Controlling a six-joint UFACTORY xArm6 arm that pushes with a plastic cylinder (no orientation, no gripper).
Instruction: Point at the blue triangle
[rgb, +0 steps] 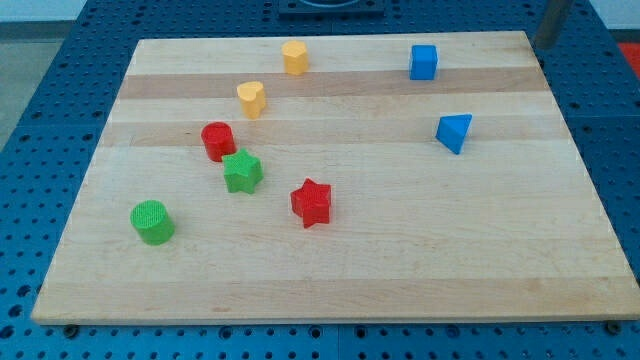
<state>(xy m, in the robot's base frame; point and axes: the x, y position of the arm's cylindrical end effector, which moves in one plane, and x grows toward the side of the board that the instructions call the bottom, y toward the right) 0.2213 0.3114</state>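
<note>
The blue triangle (454, 132) lies on the wooden board (400, 250) at the right, a little above mid-height. A blue cube (423, 62) sits above it near the board's top edge. A grey rod comes in at the view's top right; my tip (542, 43) is at the board's top right corner, well above and to the right of the blue triangle and touching no block.
A yellow hexagon (294, 57) and a yellow heart (251, 99) lie at the top centre-left. A red cylinder (218, 141), a green star (242, 172), a red star (312, 203) and a green cylinder (152, 222) lie at the left and centre.
</note>
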